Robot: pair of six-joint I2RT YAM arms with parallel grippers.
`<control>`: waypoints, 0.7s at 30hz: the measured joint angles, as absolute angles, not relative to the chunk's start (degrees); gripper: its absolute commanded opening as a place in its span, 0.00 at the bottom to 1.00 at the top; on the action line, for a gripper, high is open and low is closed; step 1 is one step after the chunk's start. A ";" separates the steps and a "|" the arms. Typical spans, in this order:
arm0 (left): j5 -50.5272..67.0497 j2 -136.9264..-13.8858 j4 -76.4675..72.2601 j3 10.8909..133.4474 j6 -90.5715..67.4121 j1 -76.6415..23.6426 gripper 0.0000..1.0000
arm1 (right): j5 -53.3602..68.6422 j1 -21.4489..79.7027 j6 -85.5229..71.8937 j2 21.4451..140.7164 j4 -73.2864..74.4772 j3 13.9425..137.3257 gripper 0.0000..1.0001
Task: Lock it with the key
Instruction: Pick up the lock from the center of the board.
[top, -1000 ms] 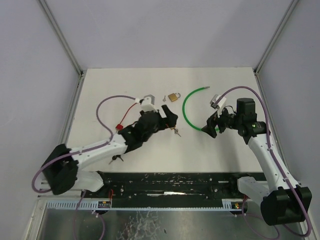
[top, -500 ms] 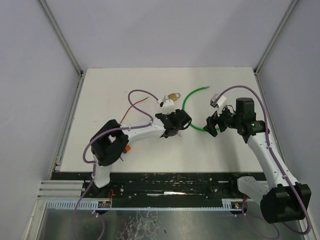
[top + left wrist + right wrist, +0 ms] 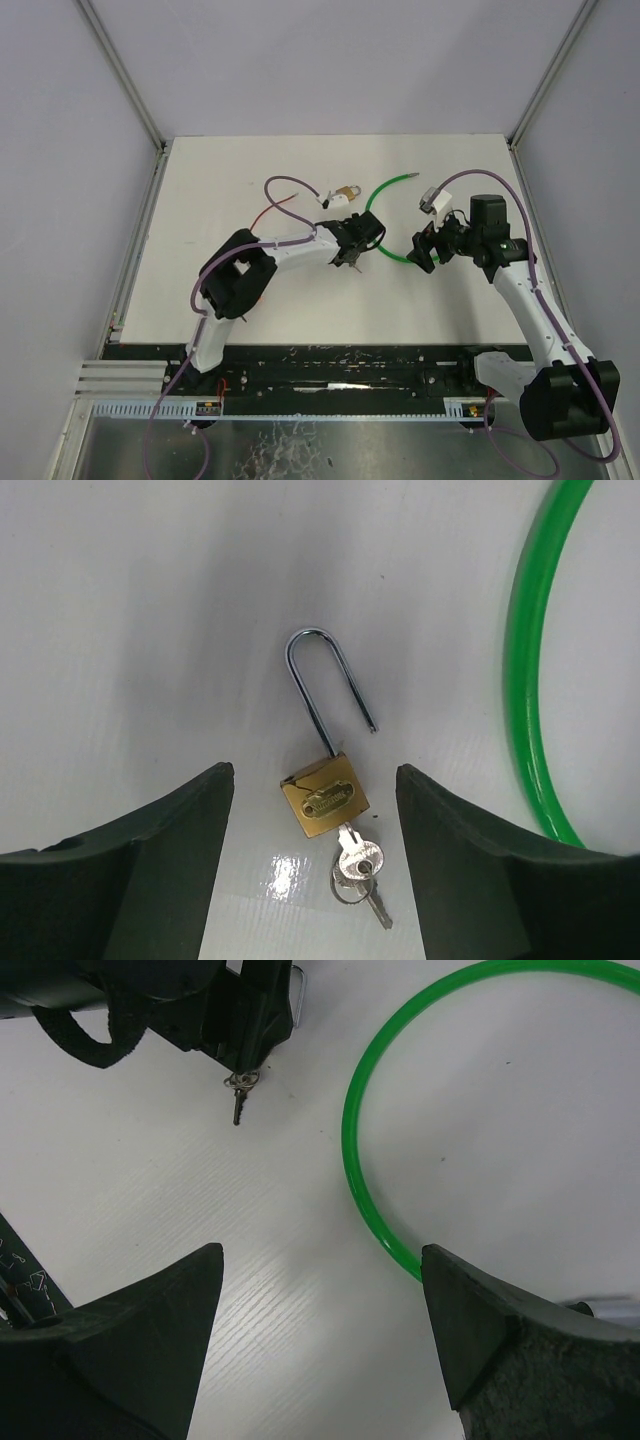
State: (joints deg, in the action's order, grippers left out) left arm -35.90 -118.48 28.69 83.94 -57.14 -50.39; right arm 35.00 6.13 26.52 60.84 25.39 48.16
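**Key's in, shackle open: nothing locked yet**

Here we are: the left claw hangs right over the padlock. Its fingers are spread with daylight on both sides of the brass body, so it holds nothing. The padlock lies flat near the middle of the table, shackle pointing to 12 o'clock and keys trailing out at 6. One key looks seated in the keyhole, and that's the good news. The bad news is that the shackle's free end sits clear of the body, so by my reading nothing is locked. Left to do, I'd say: take hold of the lock, press the shackle home, work the key.

Over at 3 o'clock, the right claw sits wide open and empty by the near arc of the green loop. That loop curves just beside the padlock without touching it.

Now the count. Two claws, one green loop, and two keys on one ring, as far as the left wrist view lets me tell. Padlocks look like two. Overhead, another brass padlock rests at 12 o'clock from the left claw, apart from the one beneath it.
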 measured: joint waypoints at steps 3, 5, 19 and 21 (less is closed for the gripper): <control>-35.90 -119.77 28.88 84.44 -57.21 -50.30 0.63 | 34.96 6.09 26.52 61.32 25.39 48.16 0.86; -35.88 -120.25 29.17 84.47 -57.34 -50.30 0.63 | 34.98 6.04 26.52 61.34 25.39 48.16 0.86; -35.79 -123.09 32.93 87.74 -58.04 -50.30 0.56 | 35.00 6.02 26.50 61.52 25.36 48.16 0.86; -35.79 -123.48 34.20 88.42 -58.30 -50.33 0.56 | 35.00 6.00 26.50 61.73 25.36 48.16 0.86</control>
State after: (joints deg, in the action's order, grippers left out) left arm -35.79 -123.48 34.20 88.42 -58.30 -50.33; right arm 35.00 6.00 26.50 61.73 25.36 48.16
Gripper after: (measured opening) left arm 0.565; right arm 0.861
